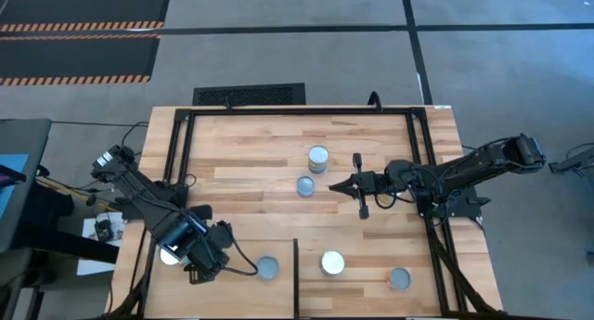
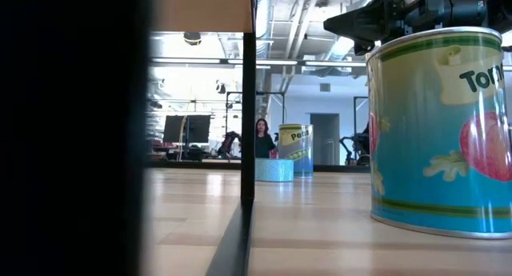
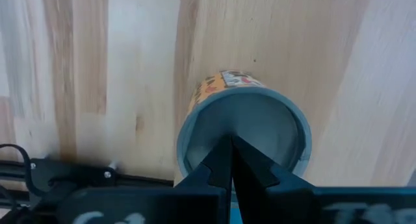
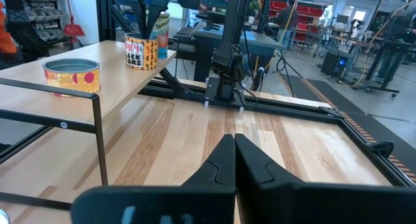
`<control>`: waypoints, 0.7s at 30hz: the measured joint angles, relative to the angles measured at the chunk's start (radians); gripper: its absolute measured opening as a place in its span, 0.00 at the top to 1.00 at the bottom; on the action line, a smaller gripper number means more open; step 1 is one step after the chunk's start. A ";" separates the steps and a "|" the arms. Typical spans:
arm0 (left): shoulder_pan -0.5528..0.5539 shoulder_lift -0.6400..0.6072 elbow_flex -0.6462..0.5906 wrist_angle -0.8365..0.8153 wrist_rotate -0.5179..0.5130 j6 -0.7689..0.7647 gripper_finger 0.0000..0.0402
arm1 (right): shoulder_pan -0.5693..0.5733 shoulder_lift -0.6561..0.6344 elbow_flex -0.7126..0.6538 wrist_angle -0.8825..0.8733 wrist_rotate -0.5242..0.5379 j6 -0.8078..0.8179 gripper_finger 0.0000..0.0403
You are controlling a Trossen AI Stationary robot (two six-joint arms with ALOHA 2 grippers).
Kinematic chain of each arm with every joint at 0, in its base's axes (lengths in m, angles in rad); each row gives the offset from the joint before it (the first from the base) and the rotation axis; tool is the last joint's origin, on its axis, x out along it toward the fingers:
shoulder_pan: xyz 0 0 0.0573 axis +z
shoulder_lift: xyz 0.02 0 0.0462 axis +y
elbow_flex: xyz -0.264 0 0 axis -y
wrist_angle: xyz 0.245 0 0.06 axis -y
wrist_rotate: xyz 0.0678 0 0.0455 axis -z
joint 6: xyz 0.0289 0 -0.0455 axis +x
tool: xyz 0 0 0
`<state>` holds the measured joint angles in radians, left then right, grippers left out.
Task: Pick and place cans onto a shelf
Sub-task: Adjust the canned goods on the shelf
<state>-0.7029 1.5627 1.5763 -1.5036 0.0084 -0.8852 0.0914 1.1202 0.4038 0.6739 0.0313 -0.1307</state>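
Cans (image 1: pixel 318 159): we count five sure from above, two mid-table and three along near edge. Sixth round white top (image 1: pixel 170 255) beside left arm (image 1: pixel 144 199), also a can. Low view gives us only three cans. Arms: two, the other being right arm (image 1: pixel 464 167). Shelf (image 1: pixel 223 297): one. Table (image 1: pixel 260 144): one. People (image 2: pixel 262 138): several, in room around.

Overhead camera faces straight down, low one level across the table (image 1: pixel 251 162), left wrist down, right wrist forward.
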 joint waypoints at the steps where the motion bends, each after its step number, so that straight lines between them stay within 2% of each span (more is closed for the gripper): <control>1: 0.000 0.000 0.000 0.000 0.007 0.000 1.00 | 0.000 0.000 0.000 0.000 0.000 0.000 0.97; 7: 0.005 0.002 0.055 -0.005 0.004 -0.001 1.00 | 0.000 0.000 0.000 0.000 0.000 0.000 0.97; 12: 0.021 0.001 0.111 -0.002 -0.062 0.026 1.00 | 0.000 0.000 0.000 0.000 0.000 0.000 0.97; 16: 0.065 0.002 0.115 0.149 -0.135 0.166 1.00 | 0.000 0.000 0.000 0.000 0.000 0.000 0.97; 21: 0.127 0.053 0.117 0.353 -0.162 0.403 1.00 | 0.000 0.000 0.000 0.000 -0.001 0.000 0.97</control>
<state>-0.5754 1.6161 1.6933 -1.1509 -0.1531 -0.4821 0.0914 1.1202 0.4038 0.6739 0.0307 -0.1307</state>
